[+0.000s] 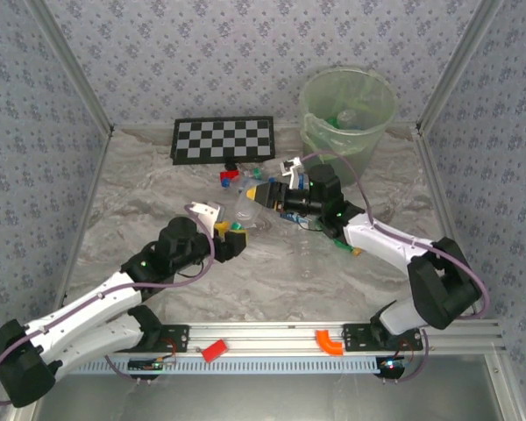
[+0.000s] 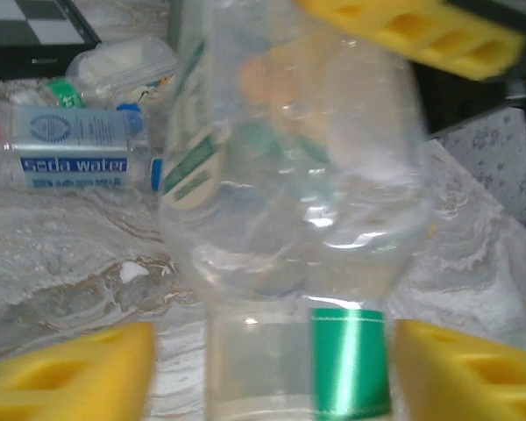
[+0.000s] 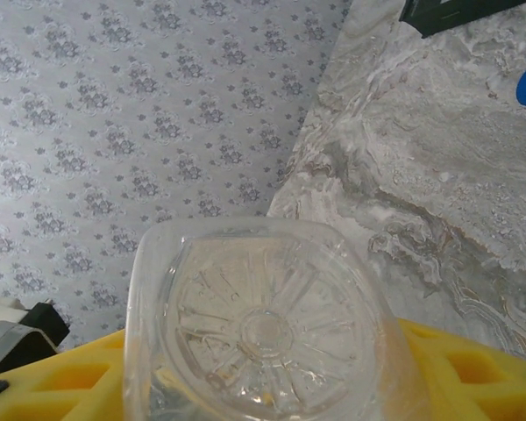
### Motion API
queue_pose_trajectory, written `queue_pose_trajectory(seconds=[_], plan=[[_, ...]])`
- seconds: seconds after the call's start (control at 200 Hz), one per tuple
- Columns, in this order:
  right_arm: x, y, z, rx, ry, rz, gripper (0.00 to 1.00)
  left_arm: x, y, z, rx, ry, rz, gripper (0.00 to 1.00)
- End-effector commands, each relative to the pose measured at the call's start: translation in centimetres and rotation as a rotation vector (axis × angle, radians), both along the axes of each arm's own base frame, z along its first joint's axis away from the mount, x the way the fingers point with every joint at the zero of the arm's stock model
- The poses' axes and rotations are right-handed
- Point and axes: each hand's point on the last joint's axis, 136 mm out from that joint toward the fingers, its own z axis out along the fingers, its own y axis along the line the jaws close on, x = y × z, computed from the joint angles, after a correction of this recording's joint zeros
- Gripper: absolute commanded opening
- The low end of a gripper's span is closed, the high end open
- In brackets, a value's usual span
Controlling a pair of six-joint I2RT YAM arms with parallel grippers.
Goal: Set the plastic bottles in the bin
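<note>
A clear plastic bottle (image 1: 245, 207) hangs between my two grippers above the middle of the table. My right gripper (image 1: 267, 195) is shut on it; in the right wrist view its yellow fingers (image 3: 473, 368) press both sides of the bottle's ribbed base (image 3: 263, 333). My left gripper (image 2: 272, 377) stands open around the bottle's narrow end with the green band (image 2: 351, 360), a gap on each side. The bin (image 1: 346, 110) stands at the back right with some bottles inside. More bottles (image 1: 232, 175) lie behind the grippers, among them a blue-labelled one (image 2: 79, 153).
A chequered board (image 1: 223, 139) lies flat at the back, left of the bin. A small green bottle (image 1: 346, 248) lies under the right forearm. A red block (image 1: 214, 351) and an orange piece (image 1: 330, 342) sit on the front rail. Patterned walls enclose three sides.
</note>
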Motion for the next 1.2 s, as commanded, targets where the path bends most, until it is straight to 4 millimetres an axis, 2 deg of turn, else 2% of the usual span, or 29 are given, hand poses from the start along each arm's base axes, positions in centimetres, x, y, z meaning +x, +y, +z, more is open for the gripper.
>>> queue_pose_trajectory(seconds=[0.0, 0.155, 0.45, 0.505, 0.515, 0.54, 0.625, 0.735, 0.92, 1.149, 1.194], plan=[[-0.1, -1.6, 4.3, 0.001, -0.124, -0.045, 0.57, 0.2, -0.2, 1.3, -0.024, -0.020, 0.003, 0.99], [1.7, -6.2, 7.5, -0.043, -0.168, -0.186, 0.57, 0.3, 0.4, 1.4, -0.020, -0.030, 0.030, 1.00], [6.8, -18.3, 14.1, -0.113, -0.256, -0.595, 0.59, 0.2, 1.0, 1.0, -0.023, -0.027, 0.051, 1.00], [7.8, -20.6, 14.0, -0.132, -0.241, -0.682, 0.59, 0.1, 1.1, 1.1, -0.027, -0.032, 0.054, 1.00], [8.0, -21.0, 15.1, -0.122, -0.259, -0.700, 0.58, 0.1, 1.1, 1.1, -0.027, -0.031, 0.055, 1.00], [8.4, -21.9, 15.8, -0.118, -0.269, -0.730, 0.58, 0.1, 1.2, 1.3, -0.031, -0.034, 0.059, 1.00], [9.9, -24.8, 16.4, -0.096, -0.244, -0.833, 0.58, 0.0, 1.5, 1.4, -0.032, -0.038, 0.064, 1.00], [11.9, -27.6, 17.1, -0.057, -0.241, -0.942, 0.59, -0.2, 1.8, 1.4, -0.031, -0.039, 0.068, 1.00], [16.0, -30.6, 16.9, -0.044, -0.193, -1.064, 0.59, -0.5, 2.3, 1.6, -0.037, -0.044, 0.074, 1.00], [20.8, -31.0, 16.1, -0.017, -0.122, -1.098, 0.60, -0.9, 3.1, 1.9, -0.034, -0.055, 0.088, 1.00], [21.8, -30.7, 15.7, -0.019, -0.095, -1.081, 0.73, -1.0, 3.3, 2.0, -0.033, -0.057, 0.092, 1.00]])
